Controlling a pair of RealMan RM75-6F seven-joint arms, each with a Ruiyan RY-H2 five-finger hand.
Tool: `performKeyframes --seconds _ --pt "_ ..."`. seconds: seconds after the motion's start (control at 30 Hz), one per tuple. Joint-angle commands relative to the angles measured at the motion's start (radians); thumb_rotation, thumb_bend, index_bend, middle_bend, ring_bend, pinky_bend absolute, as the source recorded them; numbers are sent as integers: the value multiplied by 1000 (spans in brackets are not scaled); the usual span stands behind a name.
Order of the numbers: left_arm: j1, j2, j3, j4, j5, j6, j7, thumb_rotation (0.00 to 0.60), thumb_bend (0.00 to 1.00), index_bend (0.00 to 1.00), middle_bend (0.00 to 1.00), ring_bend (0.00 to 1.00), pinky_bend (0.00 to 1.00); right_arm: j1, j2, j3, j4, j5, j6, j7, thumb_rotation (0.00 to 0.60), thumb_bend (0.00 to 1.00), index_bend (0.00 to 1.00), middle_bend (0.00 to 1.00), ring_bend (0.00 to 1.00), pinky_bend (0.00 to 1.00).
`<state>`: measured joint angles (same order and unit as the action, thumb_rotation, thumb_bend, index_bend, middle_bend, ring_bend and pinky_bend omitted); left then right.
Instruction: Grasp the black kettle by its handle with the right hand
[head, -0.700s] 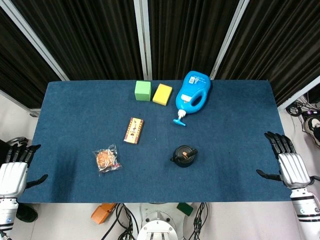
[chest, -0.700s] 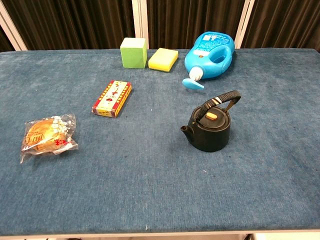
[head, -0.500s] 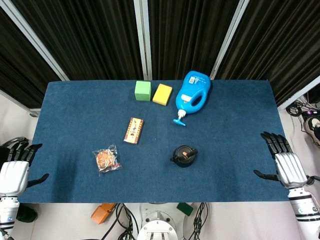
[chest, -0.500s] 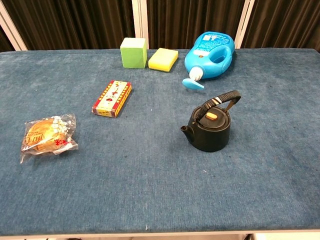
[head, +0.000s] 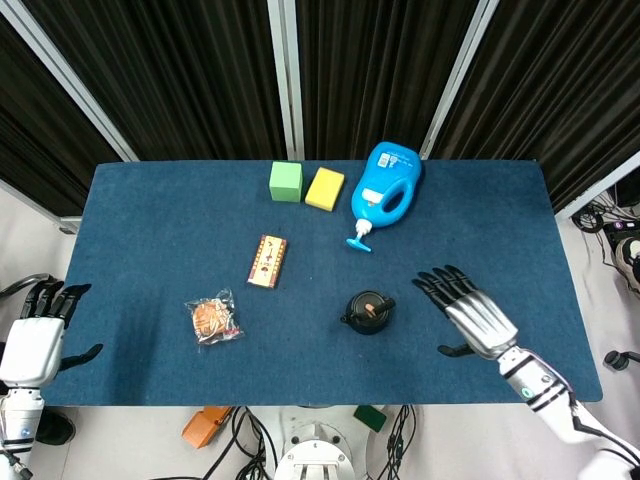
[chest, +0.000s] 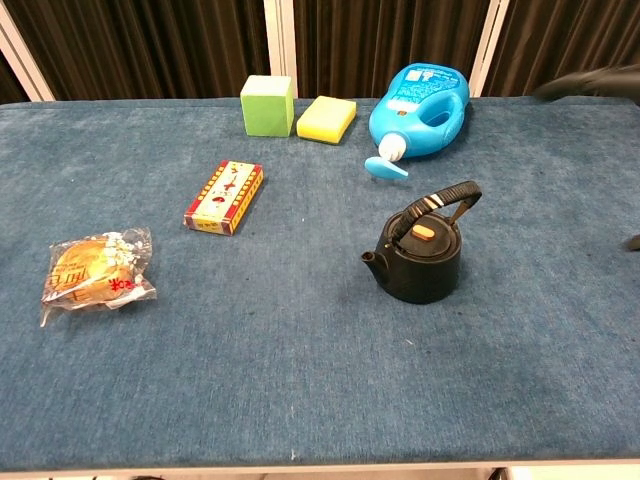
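Observation:
The black kettle (head: 367, 311) (chest: 421, 251) stands upright near the table's middle, spout to the left. Its arched handle (chest: 447, 199) tilts up toward the right. My right hand (head: 470, 312) hovers over the table just right of the kettle, fingers spread, holding nothing and apart from the handle. In the chest view only its blurred fingertips (chest: 585, 83) show at the right edge. My left hand (head: 35, 337) hangs off the table's left front corner, fingers apart and empty.
A blue detergent jug (head: 385, 191) lies behind the kettle. A green block (head: 286, 181) and a yellow sponge (head: 324, 188) sit at the back. A patterned small box (head: 267, 260) and a wrapped snack (head: 213, 319) lie left of the kettle on the blue table (head: 150, 230).
My right hand has swung in from beyond the table's right edge to a spot over the table beside the kettle. The left hand has barely shifted.

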<state>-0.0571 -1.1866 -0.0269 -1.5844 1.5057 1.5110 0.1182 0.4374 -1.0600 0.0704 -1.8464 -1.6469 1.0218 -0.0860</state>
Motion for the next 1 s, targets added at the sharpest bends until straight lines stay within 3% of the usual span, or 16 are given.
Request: performKeyframes --seconds 0.03,0.27,0.5,1.0 --pt "-2 -1 -1 1 -7 -8 -1 600 17 171 184 96 0 129 -74 52 -32 94 -162 -139 600 142 88 100 30 0" --pt "-9 -3 -3 8 -21 -27 -1 600 17 171 184 96 0 207 -176 81 5 205 -221 -260 600 142 215 184 176 0" --pt "-15 -7 -5 16 -25 -36 -6 600 16 171 184 96 0 249 -228 74 34 238 -227 -315 600 141 411 346 357 0" --pt "-12 -16 -2 38 -33 -39 -21 600 17 171 184 96 0 287 -241 39 33 344 -227 -390 600 141 538 449 433 0"
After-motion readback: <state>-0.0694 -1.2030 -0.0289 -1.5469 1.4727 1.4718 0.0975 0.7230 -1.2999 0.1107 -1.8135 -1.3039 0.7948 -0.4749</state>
